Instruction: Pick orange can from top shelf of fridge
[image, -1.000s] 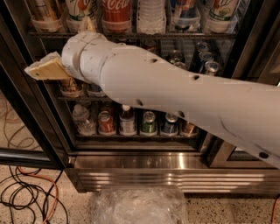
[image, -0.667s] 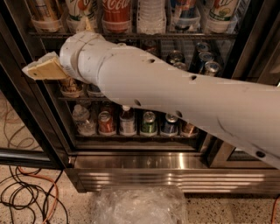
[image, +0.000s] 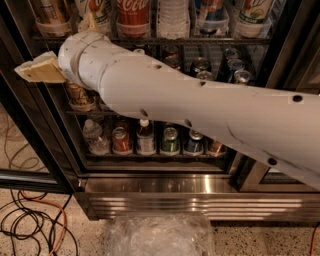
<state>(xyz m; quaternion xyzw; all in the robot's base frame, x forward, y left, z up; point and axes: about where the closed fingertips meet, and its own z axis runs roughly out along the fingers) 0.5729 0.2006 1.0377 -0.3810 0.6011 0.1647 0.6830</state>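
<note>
My large white arm (image: 200, 105) reaches across the open fridge (image: 165, 192) from the right. My gripper (image: 36, 70), tan-coloured, sits at the arm's left end, in front of the black door frame and just below the top shelf (image: 150, 39). That shelf carries clear bins with bottles, among them a Coca-Cola bottle (image: 132, 15). The orange can stands on the bottom rack at the right. A duller gold-brown can (image: 80, 96) stands under the wrist on the middle rack.
The bottom rack (image: 150, 156) holds several cans and small bottles. Dark cans (image: 235, 65) stand on the middle rack at the right. Cables (image: 30, 222) lie on the floor at the left. A clear plastic bag (image: 155, 235) lies before the fridge base.
The gripper and wrist have shifted slightly to the left and up. Nothing else has moved.
</note>
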